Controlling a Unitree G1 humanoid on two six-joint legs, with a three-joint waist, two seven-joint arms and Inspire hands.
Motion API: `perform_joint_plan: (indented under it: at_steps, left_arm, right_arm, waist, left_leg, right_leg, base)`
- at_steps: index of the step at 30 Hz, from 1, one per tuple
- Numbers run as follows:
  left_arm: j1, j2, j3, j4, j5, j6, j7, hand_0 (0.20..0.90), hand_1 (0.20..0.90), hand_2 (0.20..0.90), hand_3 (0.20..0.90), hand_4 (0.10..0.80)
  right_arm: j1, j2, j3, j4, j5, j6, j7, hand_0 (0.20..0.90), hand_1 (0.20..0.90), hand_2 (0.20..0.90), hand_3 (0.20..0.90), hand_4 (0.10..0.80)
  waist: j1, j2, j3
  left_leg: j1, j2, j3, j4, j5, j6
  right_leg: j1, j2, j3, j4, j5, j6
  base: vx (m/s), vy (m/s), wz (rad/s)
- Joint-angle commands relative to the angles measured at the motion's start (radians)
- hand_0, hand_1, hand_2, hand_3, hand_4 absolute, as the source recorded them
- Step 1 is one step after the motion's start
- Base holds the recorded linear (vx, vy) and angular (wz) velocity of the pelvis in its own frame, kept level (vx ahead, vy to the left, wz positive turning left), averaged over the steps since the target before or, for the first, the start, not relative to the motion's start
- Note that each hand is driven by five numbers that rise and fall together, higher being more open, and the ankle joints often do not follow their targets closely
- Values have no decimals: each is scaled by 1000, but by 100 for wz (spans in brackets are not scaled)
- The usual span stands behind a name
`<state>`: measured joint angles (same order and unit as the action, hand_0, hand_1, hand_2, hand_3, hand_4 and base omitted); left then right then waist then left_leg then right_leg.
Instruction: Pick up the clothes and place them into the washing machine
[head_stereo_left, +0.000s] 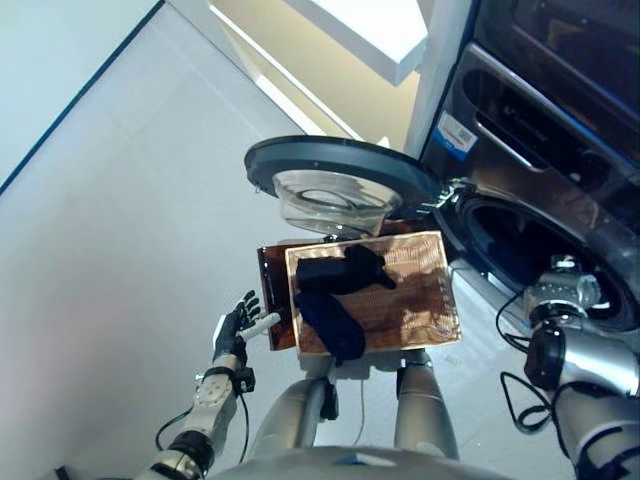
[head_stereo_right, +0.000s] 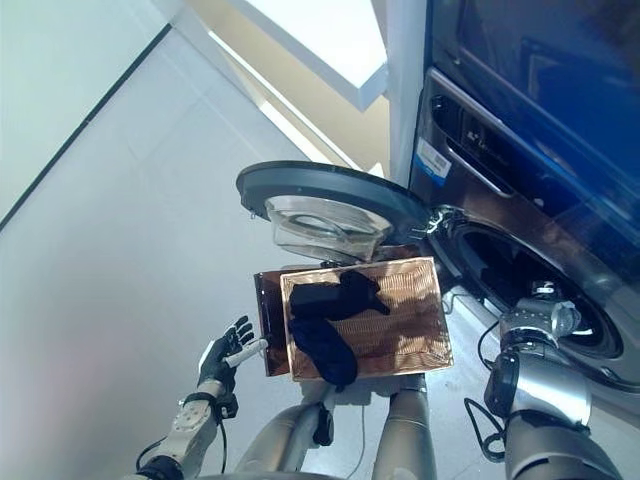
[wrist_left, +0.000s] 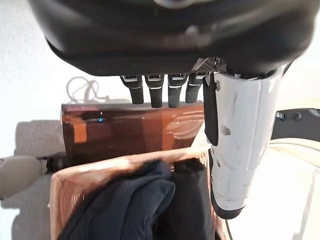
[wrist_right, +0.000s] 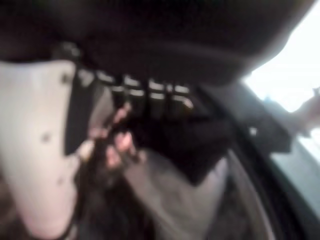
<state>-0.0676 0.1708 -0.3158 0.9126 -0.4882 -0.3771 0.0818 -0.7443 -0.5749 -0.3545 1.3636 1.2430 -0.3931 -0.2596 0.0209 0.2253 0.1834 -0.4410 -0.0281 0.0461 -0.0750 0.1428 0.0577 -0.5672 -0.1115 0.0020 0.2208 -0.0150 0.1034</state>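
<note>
A shallow wicker basket (head_stereo_left: 420, 300) rests on a low dark brown box (head_stereo_left: 272, 300) in front of the washing machine. Dark clothes (head_stereo_left: 335, 295) lie in the basket's left half, also in the left wrist view (wrist_left: 135, 205). My left hand (head_stereo_left: 238, 325) is open and empty, fingers straight, just left of the box. My right arm (head_stereo_left: 560, 320) reaches to the open drum (head_stereo_left: 520, 245). In the right wrist view my right hand (wrist_right: 150, 45) is inside the drum with straight fingers (wrist_right: 150, 97); dark and grey cloth (wrist_right: 195, 145) lies just past them.
The round washer door (head_stereo_left: 340, 170) stands wide open, swung out over the basket's far side. The machine's dark front (head_stereo_left: 560, 120) fills the right. Pale floor (head_stereo_left: 120, 220) spreads to the left, with a wall and a light ledge (head_stereo_left: 370, 30) behind.
</note>
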Motion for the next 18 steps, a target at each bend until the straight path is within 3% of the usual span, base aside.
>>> perform_joint_plan:
  at_steps: [1, 18]
  left_arm:
    - [-9, 15, 58, 26, -25, -53, 2, 900, 900, 900, 900, 800]
    - [-13, 8, 115, 41, -22, -63, 13, 900, 900, 900, 900, 800]
  right_arm:
    - [27, -65, 28, -7, -21, -62, 23, 900, 900, 900, 900, 800]
    - [248, 189, 67, -77, -91, -44, 59, 900, 900, 900, 900, 800]
  waist:
    - [30, -18, -74]
    - [-1, -79, -66]
  left_leg:
    - [42, -59, 24, -12, -80, -68]
    - [93, -55, 28, -12, -99, -55]
  right_leg:
    - [85, 49, -54, -154, 67, -65]
    - [140, 50, -56, -162, 63, -60]
  base:
    - [0, 0, 0]
    - [2, 3, -1]
